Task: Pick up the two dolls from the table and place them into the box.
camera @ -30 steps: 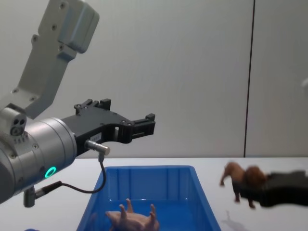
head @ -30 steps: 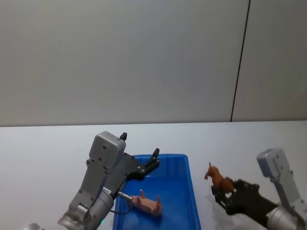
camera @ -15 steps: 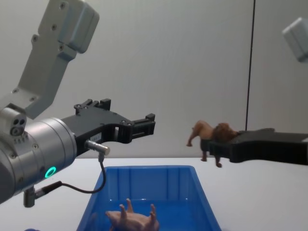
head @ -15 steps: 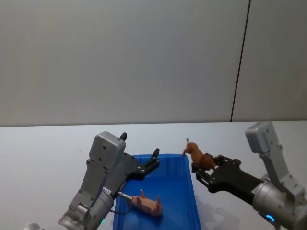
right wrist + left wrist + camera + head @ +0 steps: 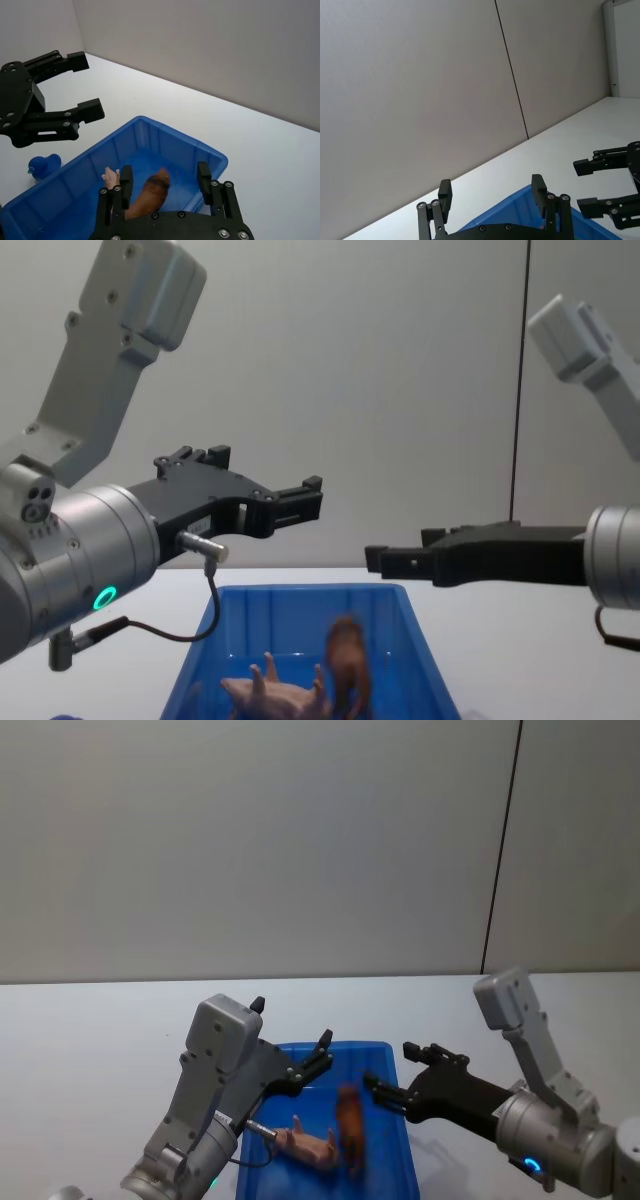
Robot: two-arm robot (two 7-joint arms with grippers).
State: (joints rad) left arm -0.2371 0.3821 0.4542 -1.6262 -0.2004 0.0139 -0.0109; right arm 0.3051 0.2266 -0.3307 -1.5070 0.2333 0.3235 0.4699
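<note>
Lion [image 5: 349,1128] dropped from wide right hand [image 5: 392,1068] into box [image 5: 365,1046] beside pig [image 5: 312,1148]; left hand [image 5: 491,186] wide.

left arm [image 5: 105,360]: silver-grey, boxy, green ring light [image 5: 103,597], black cable [image 5: 212,587] | right arm [image 5: 590,340]: silver-grey | left hand [image 5: 308,500], right hand [image 5: 390,1066]: black, screw-studded

My head camera looks forward and down from high up: the blue box [image 5: 402,1148] sits at 6 o'clock, the grey wall [image 5: 250,850] at 12. My chest camera sits lower and nearer, looking level across the table [image 5: 520,660], sharing that box at 6 o'clock. My left wrist camera faces outward past my left gripper [image 5: 491,192] toward the wall. My right wrist camera looks down past my right gripper [image 5: 165,177], close above the box. Each wrist view catches my other gripper farther off.
</note>
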